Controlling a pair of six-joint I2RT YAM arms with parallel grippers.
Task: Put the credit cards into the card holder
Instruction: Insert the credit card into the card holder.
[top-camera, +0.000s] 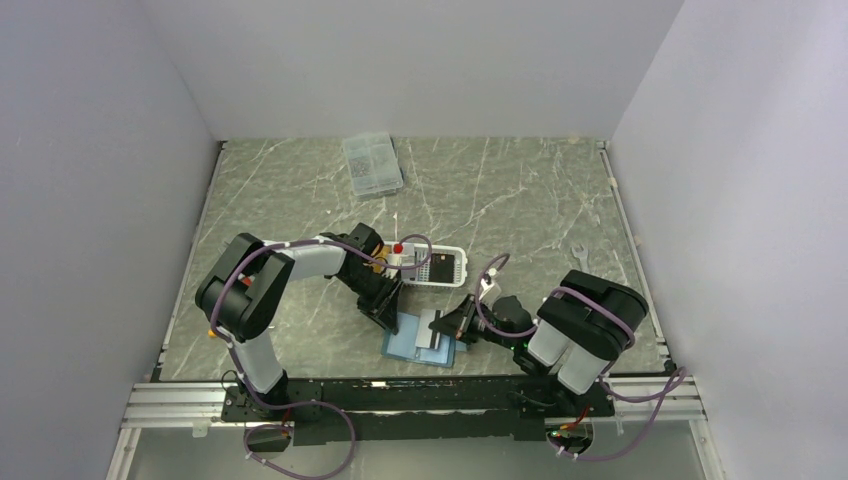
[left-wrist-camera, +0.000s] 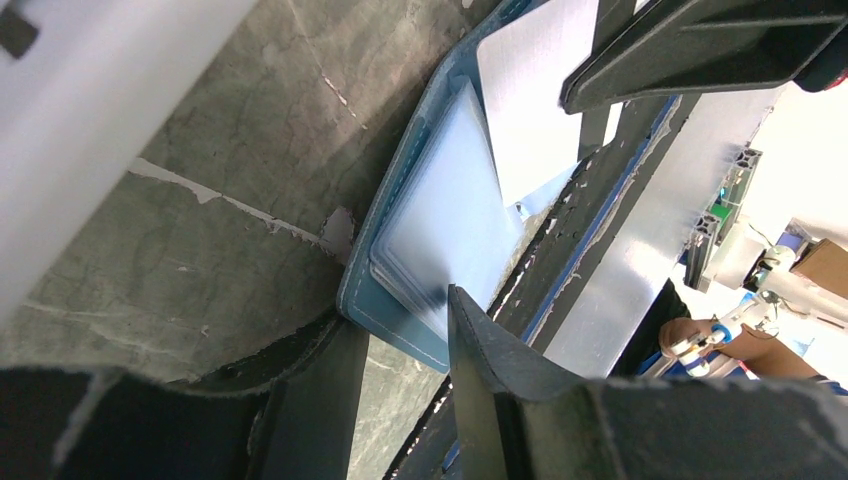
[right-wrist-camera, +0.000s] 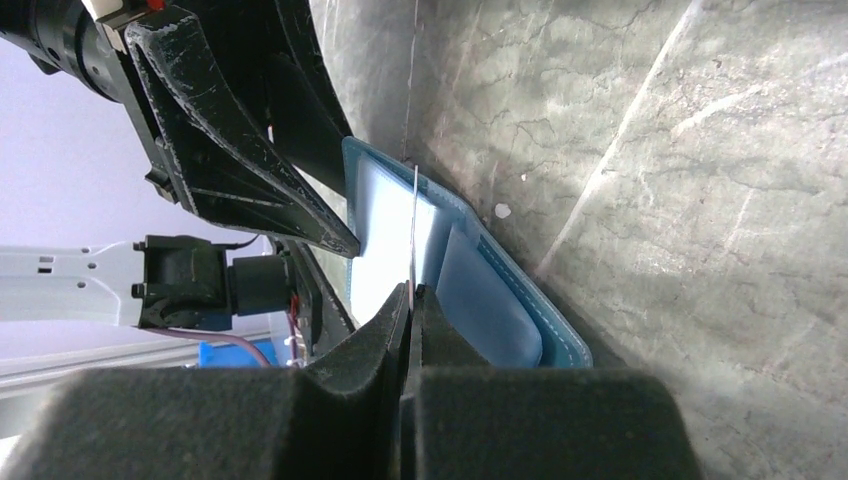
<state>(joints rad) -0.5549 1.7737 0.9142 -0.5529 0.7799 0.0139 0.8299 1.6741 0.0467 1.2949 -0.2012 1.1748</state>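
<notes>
The left arm (top-camera: 300, 262) reaches out, then folds back toward the middle, its tool (top-camera: 388, 312) tipped down at the desk with the jaws partly apart. The right arm (top-camera: 585, 312) crouches low, its tool (top-camera: 456, 325) pointing left, fingers pinched tight on a pale credit card (left-wrist-camera: 530, 110).

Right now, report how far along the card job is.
Done: the holder lies open. In hand: the right gripper is shut on a pale card, held edge-on over the holder's inside. The left gripper, jaws apart, stands at the holder's edge. Left: this card is not yet in a slot. Whether any card is already stowed, I cannot tell.
</notes>
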